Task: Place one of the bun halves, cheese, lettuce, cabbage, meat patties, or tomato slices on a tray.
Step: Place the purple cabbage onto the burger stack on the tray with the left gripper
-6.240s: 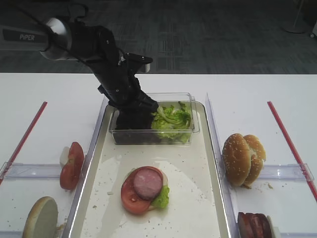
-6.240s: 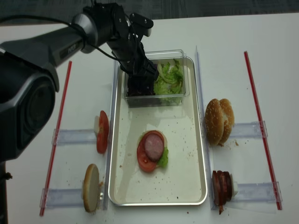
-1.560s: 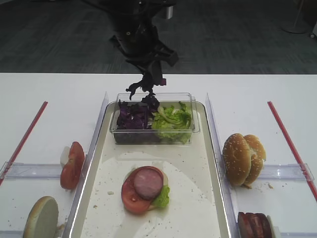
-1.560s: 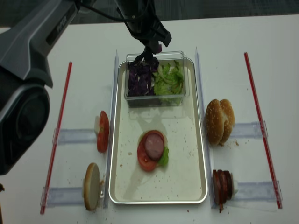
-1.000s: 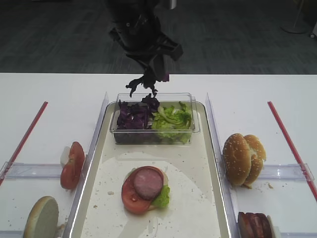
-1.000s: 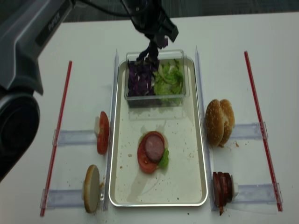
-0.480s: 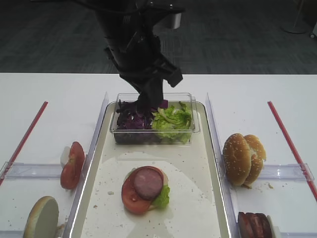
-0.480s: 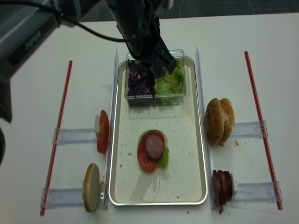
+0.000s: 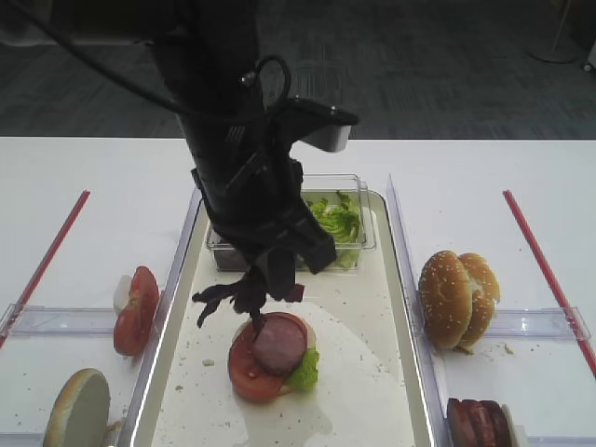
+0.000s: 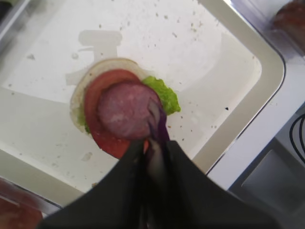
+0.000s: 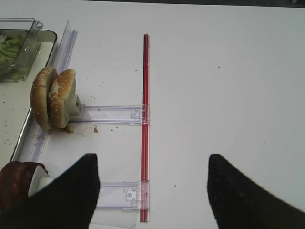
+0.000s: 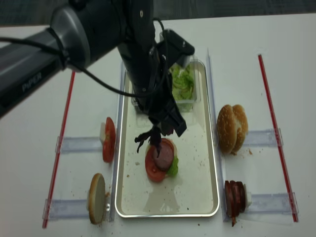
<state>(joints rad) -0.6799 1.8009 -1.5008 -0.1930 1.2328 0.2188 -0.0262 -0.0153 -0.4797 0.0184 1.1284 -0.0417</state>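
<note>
My left gripper (image 9: 276,279) is shut on a clump of dark purple cabbage (image 9: 244,298), which dangles just above a stack on the tray (image 9: 382,410). In the left wrist view the cabbage (image 10: 160,128) hangs from my gripper (image 10: 153,146) over the stack's meat patty (image 10: 125,109), tomato slice (image 10: 107,139) and lettuce (image 10: 167,95). From overhead the gripper (image 12: 167,129) is over the middle of the tray (image 12: 168,215). My right gripper (image 11: 150,191) is open over bare table, with nothing between its fingers.
A clear box with lettuce (image 9: 337,222) stands at the tray's far end, partly hidden by my arm. Bun halves (image 9: 456,298) and meat patties (image 9: 480,424) sit in holders on the right. Tomato slices (image 9: 135,309) and another bun half (image 9: 79,410) are on the left.
My left gripper has carried the cabbage from above the clear box toward the near side and holds it over the stack on the tray. The right gripper's earlier state is not shown.
</note>
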